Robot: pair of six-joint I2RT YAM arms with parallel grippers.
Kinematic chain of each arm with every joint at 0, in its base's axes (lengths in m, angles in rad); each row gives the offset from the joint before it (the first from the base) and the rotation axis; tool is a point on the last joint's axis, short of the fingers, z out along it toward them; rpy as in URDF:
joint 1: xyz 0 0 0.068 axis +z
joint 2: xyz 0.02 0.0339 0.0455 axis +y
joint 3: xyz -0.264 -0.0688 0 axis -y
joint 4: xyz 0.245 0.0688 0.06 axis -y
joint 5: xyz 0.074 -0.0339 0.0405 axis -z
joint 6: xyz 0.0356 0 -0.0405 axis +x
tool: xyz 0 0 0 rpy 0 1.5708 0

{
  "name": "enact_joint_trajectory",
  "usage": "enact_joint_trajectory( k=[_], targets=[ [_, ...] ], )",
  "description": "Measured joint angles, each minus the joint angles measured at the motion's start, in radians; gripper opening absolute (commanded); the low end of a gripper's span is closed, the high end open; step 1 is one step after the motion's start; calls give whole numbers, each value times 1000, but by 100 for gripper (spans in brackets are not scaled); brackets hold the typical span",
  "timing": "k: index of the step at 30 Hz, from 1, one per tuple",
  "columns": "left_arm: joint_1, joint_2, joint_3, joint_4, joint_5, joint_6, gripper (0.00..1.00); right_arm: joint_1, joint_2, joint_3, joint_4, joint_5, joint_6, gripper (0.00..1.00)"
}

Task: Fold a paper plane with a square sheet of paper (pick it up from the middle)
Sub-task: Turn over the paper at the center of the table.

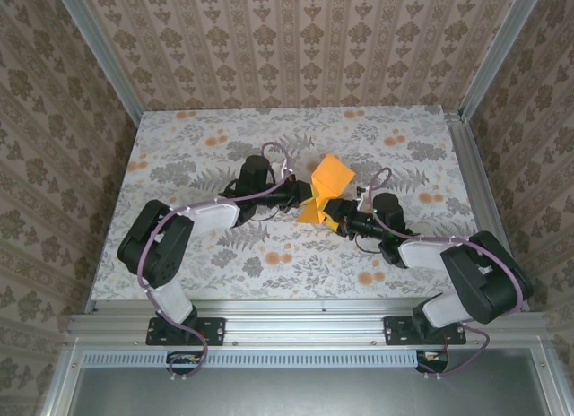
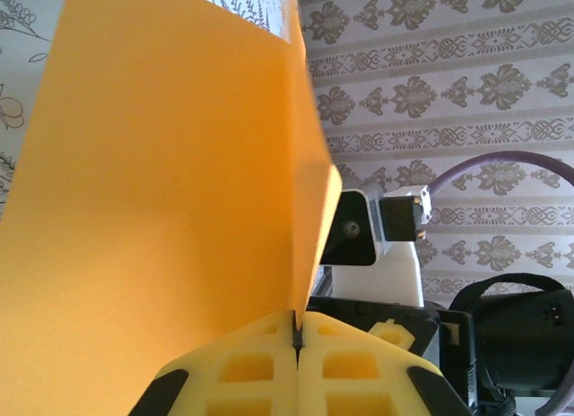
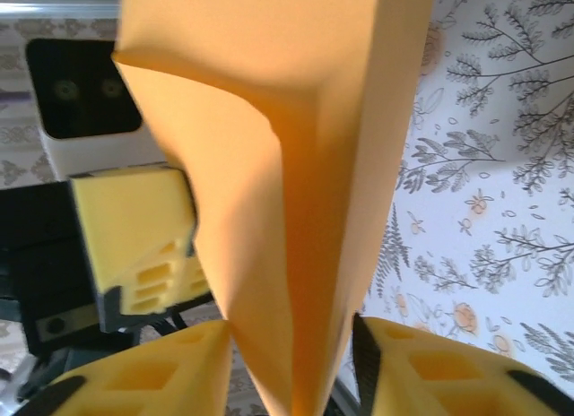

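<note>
- Nearest the lens, the left gripper [image 2: 296,331] is seen clenched on the lower edge of the square sheet of paper [image 2: 161,210], which is held upright and creased.
- The sheet's fold is straddled by the right gripper [image 3: 291,344]; it is not pinched yet.
- Both are positioned over the middle of the floral cloth [image 1: 224,138].

The top external camera sits high above and behind the arm bases [image 1: 179,329], looking down and forward over the whole worktop [image 1: 206,255], with the square sheet of paper [image 1: 330,187] small near mid-frame; the left wrist camera sits just behind the left gripper [image 2: 297,331], close against the sheet from its left, facing across it toward the right arm [image 2: 377,246] and wall [image 2: 448,102]; the right wrist camera sits behind the right gripper [image 3: 291,340], equally close, facing the opposite way; all three views share the sheet.
</note>
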Motion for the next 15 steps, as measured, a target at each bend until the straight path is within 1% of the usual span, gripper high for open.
enact_joint_trajectory(
  k=[10, 15],
  targets=[
    [1, 0, -15, -1, -3, 0, 4, -3, -6, 0, 10, 0, 7, 25],
    [2, 6, -24, -1, -6, 1, 7, -5, -24, 0, 6, -1, 7, 17]
  ],
)
